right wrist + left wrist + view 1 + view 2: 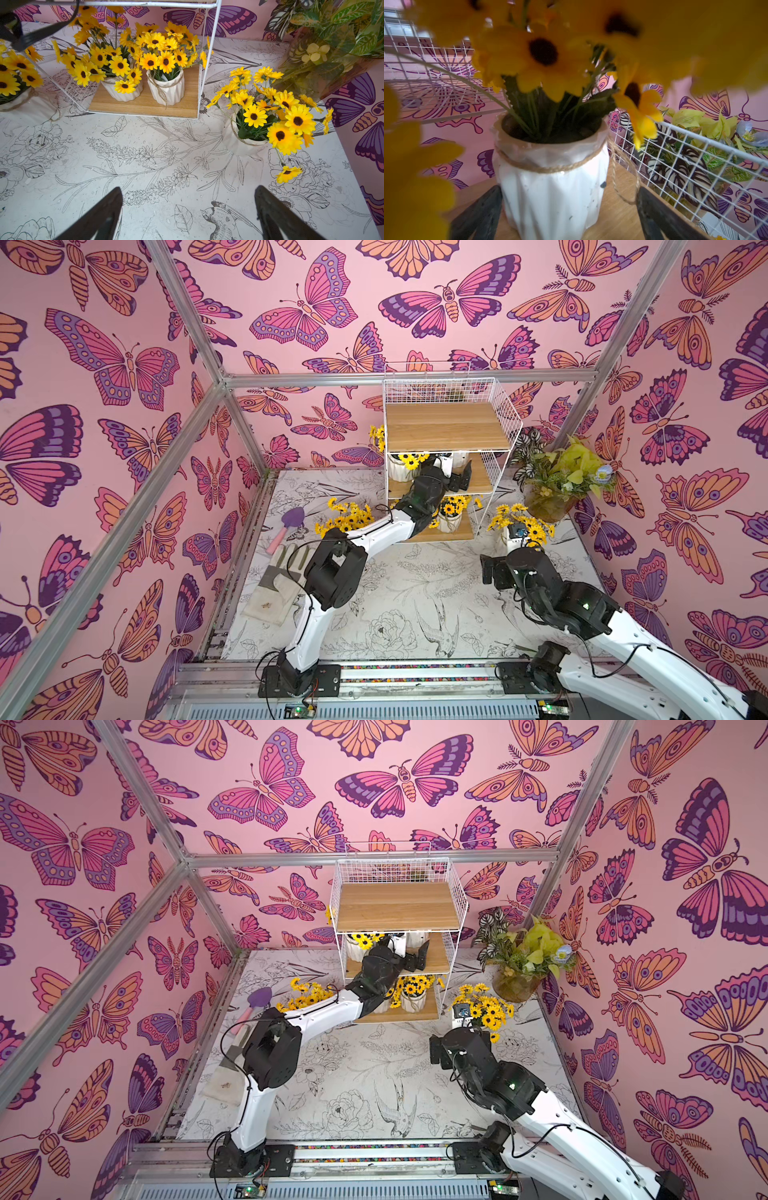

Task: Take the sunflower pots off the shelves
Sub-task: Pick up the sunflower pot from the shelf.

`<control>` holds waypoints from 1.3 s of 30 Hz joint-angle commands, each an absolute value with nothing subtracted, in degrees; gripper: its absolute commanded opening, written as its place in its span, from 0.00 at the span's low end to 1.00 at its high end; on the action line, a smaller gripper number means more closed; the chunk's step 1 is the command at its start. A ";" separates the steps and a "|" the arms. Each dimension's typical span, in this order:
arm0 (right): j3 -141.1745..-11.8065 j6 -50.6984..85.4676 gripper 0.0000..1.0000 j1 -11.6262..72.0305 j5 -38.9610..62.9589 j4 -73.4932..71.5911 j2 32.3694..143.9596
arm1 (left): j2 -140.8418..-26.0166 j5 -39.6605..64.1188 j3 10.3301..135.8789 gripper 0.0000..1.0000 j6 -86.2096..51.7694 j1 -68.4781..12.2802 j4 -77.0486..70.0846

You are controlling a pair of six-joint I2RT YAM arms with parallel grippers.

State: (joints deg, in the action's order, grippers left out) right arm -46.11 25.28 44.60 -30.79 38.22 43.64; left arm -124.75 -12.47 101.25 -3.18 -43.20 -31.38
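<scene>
The shelves (446,427) stand at the back of the table. My left gripper (569,188) reaches into the middle tier and is open, its fingers (481,212) either side of a white ribbed sunflower pot (550,197). One finger is close against the pot and the other stands apart from it. A second pot (405,466) shares that tier. Two pots (122,89) (166,89) sit on the bottom board. On the table, one pot (349,518) is left of the shelves and one (239,143) is right of them. My right gripper (188,188) hovers open and empty over the table near that right pot.
A large pot of yellow-green foliage (557,485) fills the back right corner. A purple trowel (289,524) and a grey glove (276,585) lie at the left edge. White wire grid (695,166) walls the shelf side by my left gripper. Sunflowers (377,435) show behind the shelves.
</scene>
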 commanded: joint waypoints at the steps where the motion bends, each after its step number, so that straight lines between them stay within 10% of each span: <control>1: -45.18 25.49 0.99 44.20 -30.45 37.62 43.35 | -130.91 -12.65 102.34 1.00 -4.78 -42.36 -23.19; 32: -45.50 26.38 0.99 44.12 -28.56 37.79 44.64 | -143.56 -9.66 121.15 1.00 -4.56 -42.45 -15.58; 39: -45.53 26.05 0.99 44.12 -28.83 37.82 44.39 | -141.62 -7.26 118.08 0.68 -5.17 -42.45 -16.86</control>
State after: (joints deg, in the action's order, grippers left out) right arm -45.47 25.52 44.60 -28.80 37.91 44.62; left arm -137.67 -9.28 122.78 -4.51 -42.63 -23.68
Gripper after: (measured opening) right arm 0.989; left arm 0.863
